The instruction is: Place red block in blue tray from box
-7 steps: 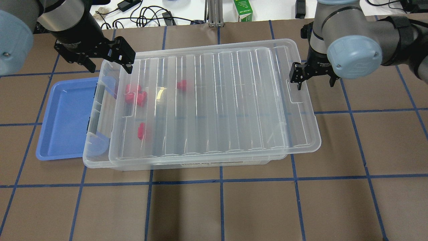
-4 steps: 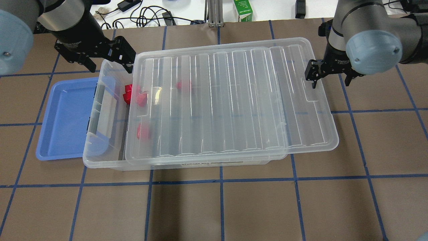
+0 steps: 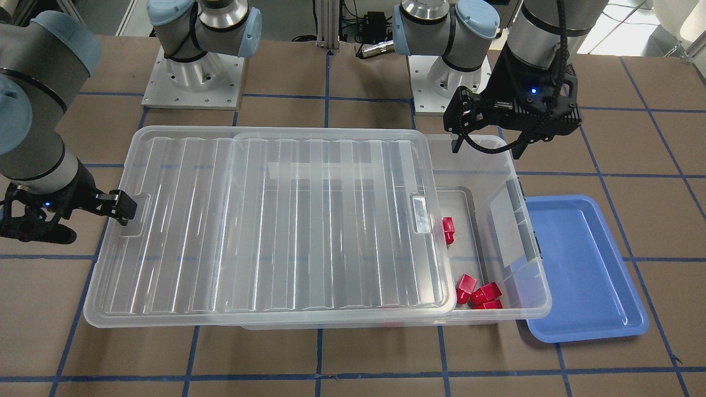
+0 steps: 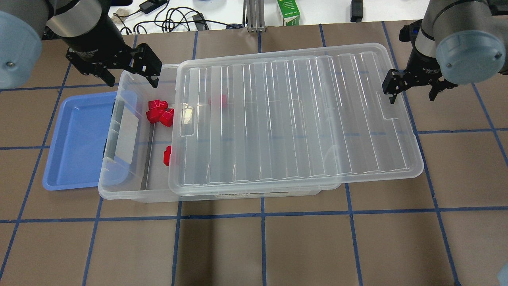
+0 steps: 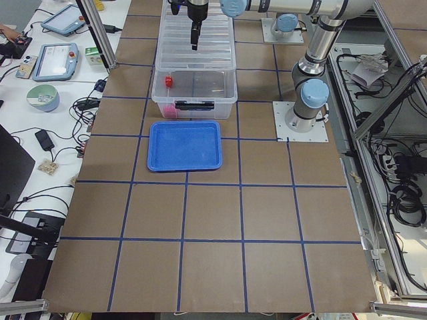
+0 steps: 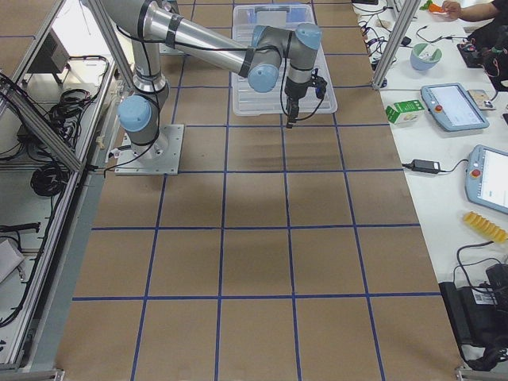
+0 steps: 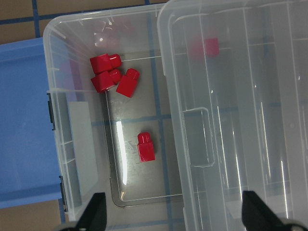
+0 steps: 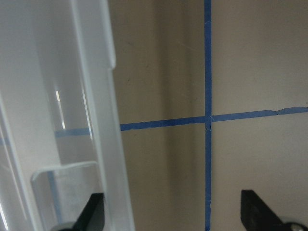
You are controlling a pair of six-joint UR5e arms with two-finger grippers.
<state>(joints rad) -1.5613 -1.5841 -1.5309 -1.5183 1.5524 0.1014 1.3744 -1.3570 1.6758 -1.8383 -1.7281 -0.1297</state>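
Note:
The clear box [image 4: 119,190] stands mid-table with its ribbed lid [image 4: 297,119] slid sideways, baring the end by the blue tray [image 4: 79,139]. Three red blocks [image 4: 160,113] lie clustered in the bared end. Another red block [image 4: 167,155] lies alone, and one [image 4: 218,101] shows dimly under the lid. My left gripper [image 4: 131,77] is open and empty above the box's far corner; its wrist view shows the blocks [image 7: 110,74] below. My right gripper [image 4: 410,89] is open, with one finger in the lid's handle notch [image 8: 62,178].
The blue tray [image 3: 584,264] lies against the box's end and holds nothing. A green carton [image 4: 288,14] and cables sit beyond the table's far edge. The lid overhangs the box on the right arm's side.
The lid has slid toward the right arm's side along with my right gripper, uncovering the box's tray end and more of the red blocks. The left gripper has not moved.

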